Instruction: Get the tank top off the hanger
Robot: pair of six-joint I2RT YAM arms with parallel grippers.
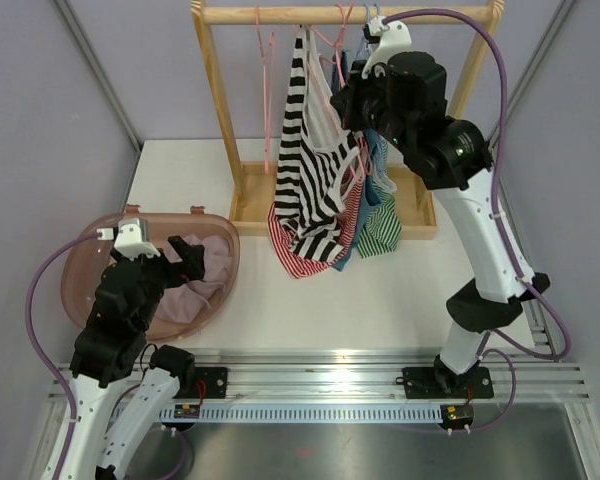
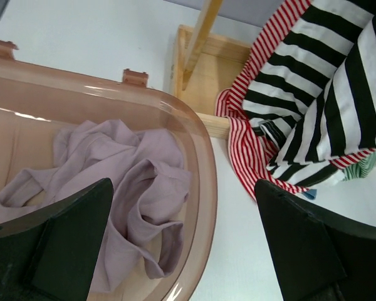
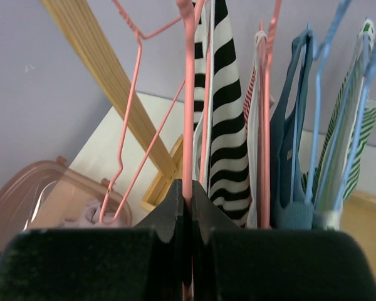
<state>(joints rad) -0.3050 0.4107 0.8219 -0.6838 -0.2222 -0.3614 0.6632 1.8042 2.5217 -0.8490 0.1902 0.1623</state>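
1. Top view: the striped tank top [image 1: 305, 170] hangs just below the right pincer [image 1: 348, 100]; the left pincer [image 1: 168, 258] is over a pink tub [image 1: 80, 290].
2. Left wrist: this pincer is spread wide above a purple cloth [image 2: 138, 188].
3. Right wrist: this pincer is squeezed tight on a pink hanger [image 3: 188, 94], with the tank top just behind it.

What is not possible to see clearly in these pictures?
- Top view: the rack is partly hidden behind the right tool's wrist.
- Right wrist view: the pink hanger below the grip, covered by the tool.
- Left wrist view: the lilac cloth, partly behind the left tool.
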